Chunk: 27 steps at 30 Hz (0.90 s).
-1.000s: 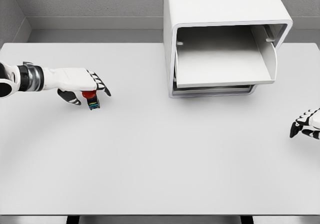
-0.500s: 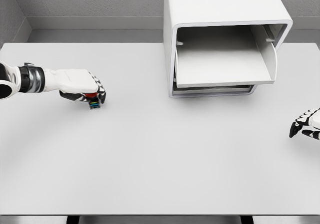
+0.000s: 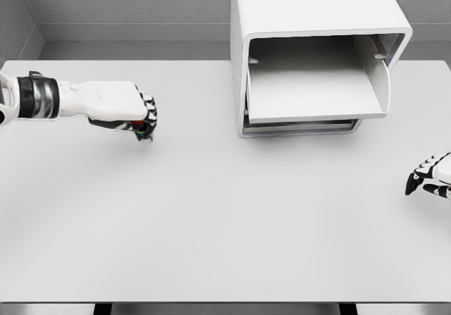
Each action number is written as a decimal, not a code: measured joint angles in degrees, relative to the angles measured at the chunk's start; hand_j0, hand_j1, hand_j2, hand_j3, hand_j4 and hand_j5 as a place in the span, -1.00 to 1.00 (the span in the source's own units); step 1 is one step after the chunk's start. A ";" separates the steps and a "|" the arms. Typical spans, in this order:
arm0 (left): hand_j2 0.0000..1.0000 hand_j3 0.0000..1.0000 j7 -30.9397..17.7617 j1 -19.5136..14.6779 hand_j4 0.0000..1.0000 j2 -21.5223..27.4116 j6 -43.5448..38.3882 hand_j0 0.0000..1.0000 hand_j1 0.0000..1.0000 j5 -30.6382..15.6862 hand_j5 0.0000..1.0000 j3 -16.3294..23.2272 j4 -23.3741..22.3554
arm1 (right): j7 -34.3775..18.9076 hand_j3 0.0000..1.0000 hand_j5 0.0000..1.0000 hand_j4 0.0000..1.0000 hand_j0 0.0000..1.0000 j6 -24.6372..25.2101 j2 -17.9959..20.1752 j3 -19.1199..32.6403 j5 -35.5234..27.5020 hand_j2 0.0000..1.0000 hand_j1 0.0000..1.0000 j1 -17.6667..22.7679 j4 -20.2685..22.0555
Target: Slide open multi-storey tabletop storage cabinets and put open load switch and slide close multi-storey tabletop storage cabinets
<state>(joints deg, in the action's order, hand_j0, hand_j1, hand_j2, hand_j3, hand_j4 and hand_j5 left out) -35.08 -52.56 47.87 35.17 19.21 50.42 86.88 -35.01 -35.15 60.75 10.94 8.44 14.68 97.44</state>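
White-shelled left arm (image 3: 84, 100) with a black wrist band; hand (image 3: 137, 114) fingers (image 3: 150, 110) white with black joints.

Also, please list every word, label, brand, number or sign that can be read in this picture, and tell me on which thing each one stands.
No readable text anywhere in the head view.
Storage cabinet and its open drawer: plain white, no label or brand.
Load switch in the left hand: only small coloured parts show; any marking is too small to tell.
Right hand and table: no marks.
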 measured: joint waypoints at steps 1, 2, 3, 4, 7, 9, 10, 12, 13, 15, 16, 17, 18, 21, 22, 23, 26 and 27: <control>-0.30 -0.30 0.01 -0.26 -0.30 0.35 -0.01 -0.30 -0.30 -1.23 -0.30 -0.01 1.44 | 0.00 -0.03 -0.03 -0.03 -0.03 0.00 0.00 -0.01 0.00 -0.03 -0.03 -0.09 0.00; -0.30 -0.30 0.05 -1.40 -0.30 0.71 -0.03 -0.30 -0.30 -2.49 -0.30 -0.04 2.85 | 0.00 -0.03 -0.03 -0.03 -0.03 0.00 0.00 -0.02 -0.01 -0.03 -0.03 -0.17 0.01; -0.30 -0.30 0.03 -2.55 -0.30 1.03 -0.02 -0.30 -0.30 -3.91 -0.30 -0.05 4.02 | 0.00 -0.03 -0.03 -0.03 -0.03 0.00 0.00 -0.02 0.00 -0.03 -0.03 -0.09 0.01; -0.30 -0.30 0.07 -3.60 -0.30 1.26 -0.04 -0.30 -0.30 -5.34 -0.30 -0.07 4.88 | 0.00 -0.02 -0.02 -0.02 -0.02 0.00 0.00 -0.01 0.00 -0.02 -0.02 -0.17 0.02; -0.29 -0.29 0.03 -5.45 -0.29 1.64 0.00 -0.29 -0.29 -9.67 -0.29 -0.13 6.27 | 0.00 -0.02 -0.02 -0.02 -0.02 0.00 0.00 -0.03 0.00 -0.02 -0.02 -0.09 0.06; -0.29 -0.29 0.05 -6.15 -0.29 1.78 0.01 -0.29 -0.29 -12.45 -0.29 -0.18 6.62 | 0.00 -0.02 -0.02 -0.02 -0.02 0.00 0.00 -0.02 0.00 -0.02 -0.02 -0.17 0.08; -0.29 -0.29 0.04 -6.33 -0.29 1.84 0.03 -0.29 -0.29 -13.85 -0.29 -0.22 6.72 | 0.00 -0.02 -0.02 -0.02 -0.02 0.00 0.00 -0.02 0.00 -0.02 -0.02 -0.17 0.09; -0.29 -0.29 0.04 -6.76 -0.29 2.34 0.03 -0.29 -0.29 -16.55 -0.29 -0.32 6.85 | 0.00 -0.02 -0.02 -0.02 -0.02 0.00 0.00 -0.03 0.00 -0.02 -0.02 -0.17 0.10; -0.29 -0.29 0.03 -7.03 -0.29 2.77 0.04 -0.29 -0.29 -17.76 -0.29 -0.37 6.89 | 0.00 -0.02 -0.02 -0.02 -0.02 0.00 0.00 -0.03 0.00 -0.02 -0.02 -0.18 0.09; -0.29 -0.29 0.03 -7.47 -0.29 3.40 0.05 -0.29 -0.29 -19.75 -0.29 -0.48 6.94 | 0.00 -0.02 -0.02 -0.02 -0.02 0.00 0.00 -0.02 0.00 -0.02 -0.02 -0.17 0.09; -0.29 -0.29 0.03 -7.64 -0.29 3.60 0.03 -0.29 -0.29 -20.74 -0.29 -0.51 6.98 | 0.00 -0.02 -0.02 -0.02 -0.02 0.00 0.00 -0.02 0.00 -0.02 -0.02 -0.44 0.12; -0.29 -0.29 0.04 -8.08 -0.29 3.72 0.03 -0.29 -0.29 -21.72 -0.29 -0.52 7.00 | 0.00 -0.02 -0.02 -0.02 -0.02 0.00 0.00 -0.01 0.01 -0.02 -0.02 -0.35 0.16; -0.29 -0.29 0.03 -8.35 -0.29 3.75 0.04 -0.29 -0.29 -22.69 -0.29 -0.52 7.02 | 0.00 -0.02 -0.02 -0.02 -0.02 0.00 0.00 -0.01 0.00 -0.02 -0.02 -0.35 0.27; -0.28 -0.28 0.03 -10.28 -0.28 3.05 0.03 -0.28 -0.28 -24.76 -0.28 -0.53 7.09 | 0.00 -0.02 -0.02 -0.02 -0.02 0.00 0.00 -0.01 0.00 -0.02 -0.02 -0.35 0.44; -0.29 -0.29 0.02 -10.37 -0.29 2.35 0.05 -0.29 -0.29 -25.14 -0.29 -0.50 7.16 | 0.00 -0.02 -0.02 -0.02 -0.02 0.00 0.00 0.00 0.00 -0.02 -0.02 -0.35 0.47; -0.29 -0.29 0.02 -10.37 -0.29 1.63 0.05 -0.29 -0.29 -25.45 -0.29 -0.48 7.49 | 0.00 -0.02 -0.02 -0.02 -0.02 0.00 0.00 0.00 0.00 -0.02 -0.02 -0.44 0.49; -0.29 -0.29 0.02 -11.25 -0.29 -1.04 0.05 -0.29 -0.29 -26.05 -0.29 -0.39 8.62 | 0.00 -0.02 -0.02 -0.02 -0.02 0.00 0.00 -0.01 0.00 -0.02 -0.02 -0.44 0.52; -0.29 -0.29 0.01 -11.34 -0.29 -1.96 0.06 -0.29 -0.29 -26.14 -0.29 -0.35 8.80 | 0.00 -0.02 -0.02 -0.02 -0.02 0.00 0.00 -0.01 0.00 -0.02 -0.02 -0.44 0.53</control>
<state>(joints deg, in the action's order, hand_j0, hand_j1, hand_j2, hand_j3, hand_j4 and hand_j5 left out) -35.06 -63.90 45.90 35.23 -6.93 50.07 95.69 -35.01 -35.16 60.75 10.93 8.44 14.24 97.97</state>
